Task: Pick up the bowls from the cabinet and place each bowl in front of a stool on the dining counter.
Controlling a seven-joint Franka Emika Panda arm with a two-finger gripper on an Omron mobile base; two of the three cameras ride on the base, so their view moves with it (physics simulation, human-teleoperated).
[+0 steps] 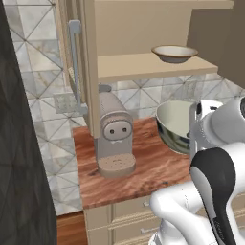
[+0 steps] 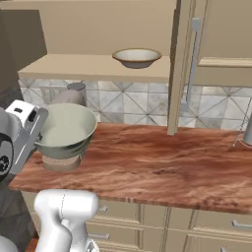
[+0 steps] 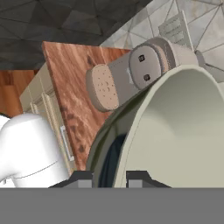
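My gripper [image 3: 109, 177] pinches the rim of the deep grey-green ceramic bowl [image 3: 175, 131], which hides most of both fingers. Beyond and above sits the shallow cream bowl [image 2: 137, 57] on the tan cabinet shelf [image 2: 93, 66].

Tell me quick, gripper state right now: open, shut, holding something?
Gripper: shut on the grey-green bowl, fingertips pinching its rim, carried above the wood counter. The cream bowl sits on the cabinet shelf.
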